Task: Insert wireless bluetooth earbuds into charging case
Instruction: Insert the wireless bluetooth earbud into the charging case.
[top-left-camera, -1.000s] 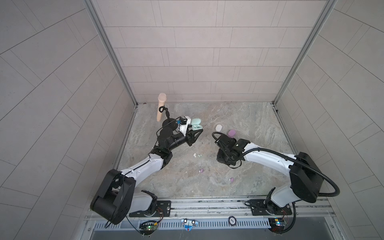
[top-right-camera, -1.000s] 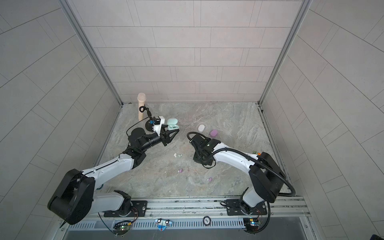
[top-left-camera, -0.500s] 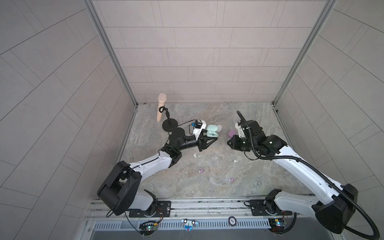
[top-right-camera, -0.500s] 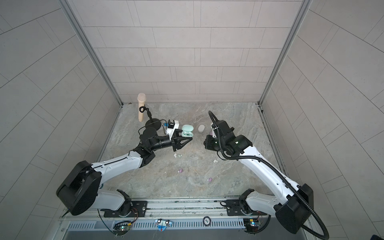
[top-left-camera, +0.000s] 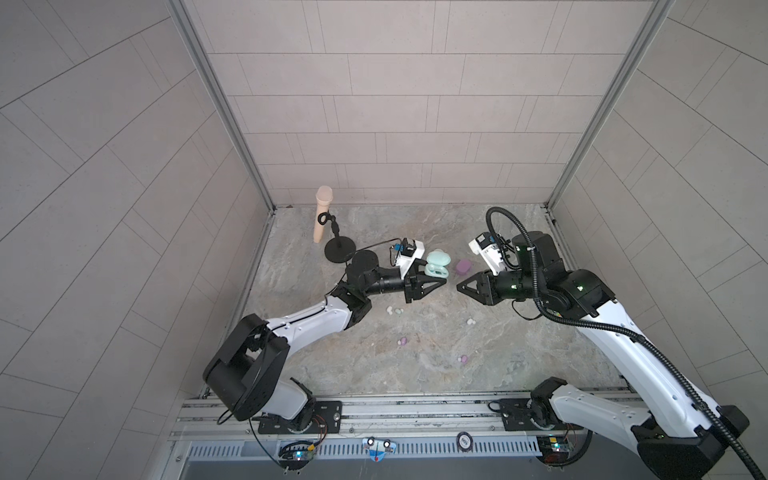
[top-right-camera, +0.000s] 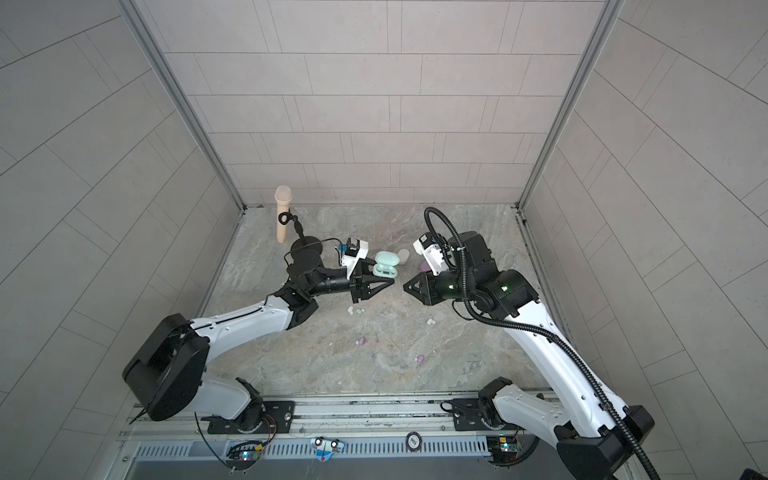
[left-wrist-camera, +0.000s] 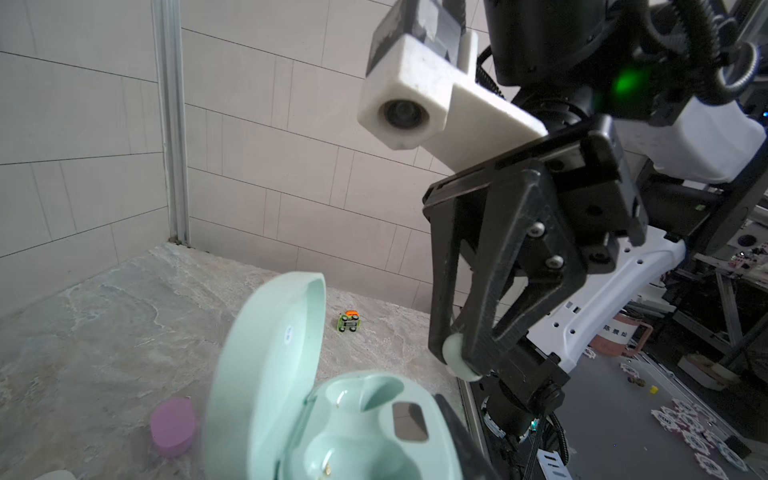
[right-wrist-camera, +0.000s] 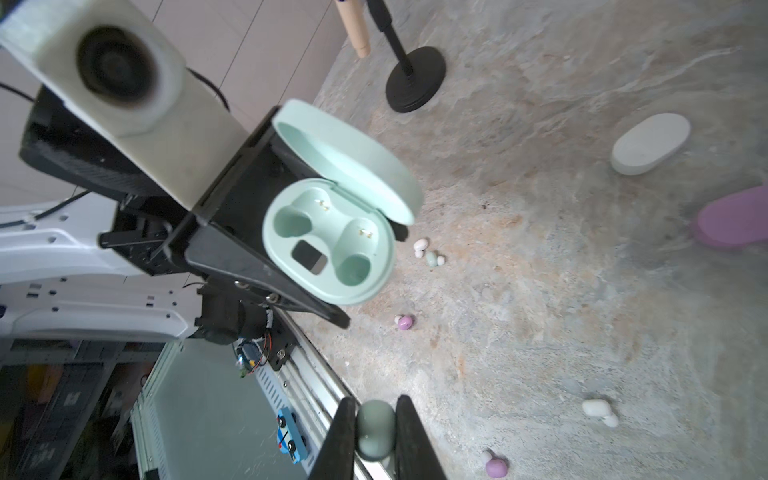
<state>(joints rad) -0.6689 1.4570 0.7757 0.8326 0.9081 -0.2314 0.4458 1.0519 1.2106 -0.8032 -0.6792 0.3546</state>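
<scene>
My left gripper (top-left-camera: 441, 277) is shut on an open mint green charging case (top-left-camera: 436, 270), held above the table with both wells empty (right-wrist-camera: 328, 241). Facing it a short gap away, my right gripper (top-left-camera: 458, 286) is shut on a mint green earbud (right-wrist-camera: 376, 434), which sits between the fingertips (left-wrist-camera: 455, 353). More earbuds lie loose on the table: a white one (right-wrist-camera: 420, 246) beside a mint one (right-wrist-camera: 432, 258), two lilac ones (top-left-camera: 402, 341) (top-left-camera: 463, 358), and another white one (top-left-camera: 471, 321).
A shut lilac case (top-left-camera: 463, 267) and a shut white case (top-right-camera: 403, 253) lie behind the grippers. A microphone (top-left-camera: 323, 214) on a black stand (top-left-camera: 340, 251) is at the back left. A small toy car (left-wrist-camera: 349, 322) sits near the right wall.
My right gripper has risen from the table with the mint earbud and now points at the case. My left gripper has carried the open case to the right, toward it.
</scene>
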